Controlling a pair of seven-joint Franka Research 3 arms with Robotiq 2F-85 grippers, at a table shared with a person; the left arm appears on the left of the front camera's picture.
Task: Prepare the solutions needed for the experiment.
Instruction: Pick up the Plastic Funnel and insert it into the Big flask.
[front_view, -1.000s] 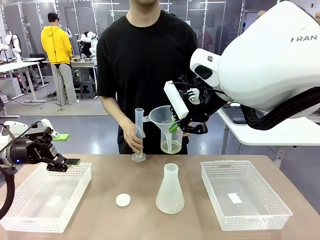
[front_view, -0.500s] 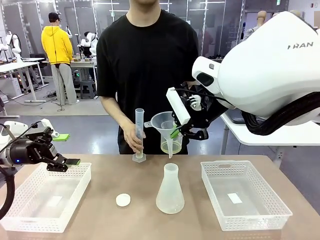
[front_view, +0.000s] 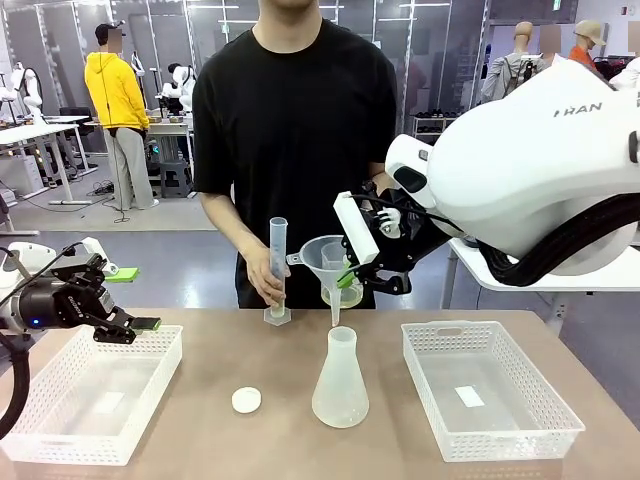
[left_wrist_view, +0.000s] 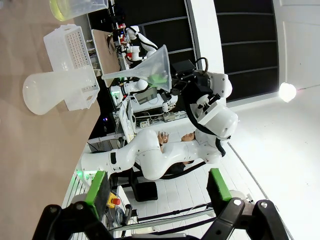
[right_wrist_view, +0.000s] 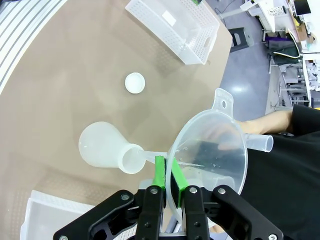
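From the front, the right claw (front_view: 345, 278) is clamped on the rim of a funnel (front_view: 322, 255) above the conical flask (front_view: 340, 385) on the counter (front_view: 290, 420). The solutions (front_view: 355, 297), shallow and pale yellow, sit just behind the funnel's spout, and the left claw (front_view: 135, 298) gapes empty over a white basket (front_view: 60, 400). The left wrist view shows its green pads (left_wrist_view: 97, 185) spread wide with nothing between them, while the right wrist view shows the fingers (right_wrist_view: 159, 172) pinching the funnel's wall.

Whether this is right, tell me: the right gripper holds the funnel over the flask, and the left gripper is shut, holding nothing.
Not quite: the left gripper is open, its jaws wide apart, as the left wrist view shows. The rest stands: the right gripper holds the funnel over the flask.
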